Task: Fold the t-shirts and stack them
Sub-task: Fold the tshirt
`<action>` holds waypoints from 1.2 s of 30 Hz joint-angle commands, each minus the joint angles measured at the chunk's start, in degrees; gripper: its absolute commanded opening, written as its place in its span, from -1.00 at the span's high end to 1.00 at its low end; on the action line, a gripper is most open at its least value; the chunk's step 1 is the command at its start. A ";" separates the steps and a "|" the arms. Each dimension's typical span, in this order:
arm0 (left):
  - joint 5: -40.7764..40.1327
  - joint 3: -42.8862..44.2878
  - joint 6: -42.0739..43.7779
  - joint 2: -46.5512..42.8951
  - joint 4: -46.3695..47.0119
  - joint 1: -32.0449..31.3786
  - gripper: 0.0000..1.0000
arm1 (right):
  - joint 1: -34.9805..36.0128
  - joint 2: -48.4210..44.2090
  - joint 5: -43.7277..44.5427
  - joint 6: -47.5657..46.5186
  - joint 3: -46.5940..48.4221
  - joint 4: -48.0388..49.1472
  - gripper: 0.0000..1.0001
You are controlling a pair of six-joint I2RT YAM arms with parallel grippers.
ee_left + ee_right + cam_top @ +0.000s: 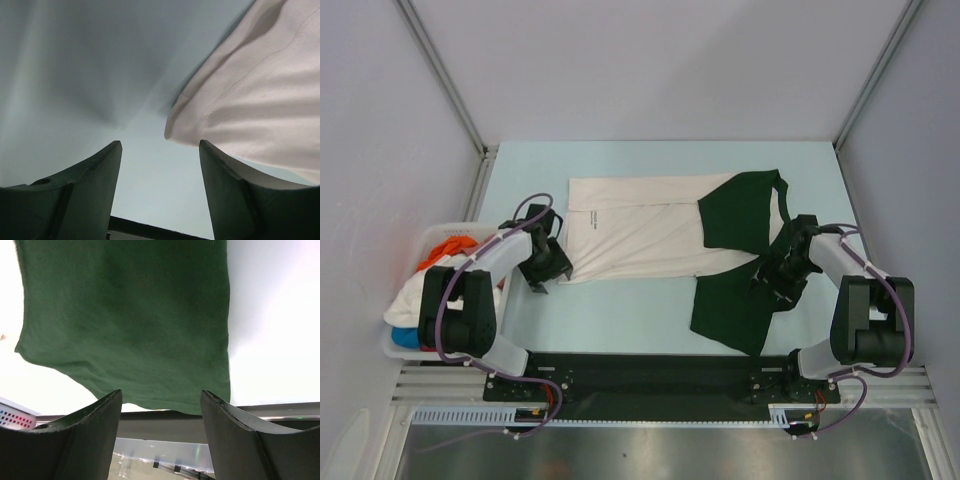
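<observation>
A cream-white t-shirt (635,230) with dark green sleeves (735,300) lies spread on the pale table, collar end at the right. My left gripper (542,283) is open and empty, just off the shirt's near-left corner; that cream corner (240,95) shows beyond its fingertips. My right gripper (777,288) is open over the near green sleeve, whose cloth (135,320) fills its wrist view above the fingers. More t-shirts, orange (455,248), white (415,295) and blue (405,337), lie heaped in the basket at the left.
A white plastic basket (390,348) stands at the table's left edge beside the left arm. The black base rail (650,375) runs along the near edge. Grey walls enclose the table on three sides.
</observation>
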 commanded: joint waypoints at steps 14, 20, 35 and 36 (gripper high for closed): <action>4.17 -4.48 -5.79 0.23 7.79 2.98 -0.12 | -1.21 -4.35 -2.08 -0.02 -1.38 -0.08 -0.41; 7.32 -7.02 -7.46 0.50 9.20 3.07 0.00 | -1.65 -4.79 -0.15 0.07 -1.29 -1.74 -0.41; 10.59 -7.56 -6.06 1.20 11.93 3.42 0.99 | -2.71 -2.95 7.42 4.98 -4.62 -1.66 -0.40; 10.59 -7.56 -5.88 1.02 11.93 3.42 0.99 | -2.71 -2.69 7.42 5.25 -4.80 -1.49 -0.37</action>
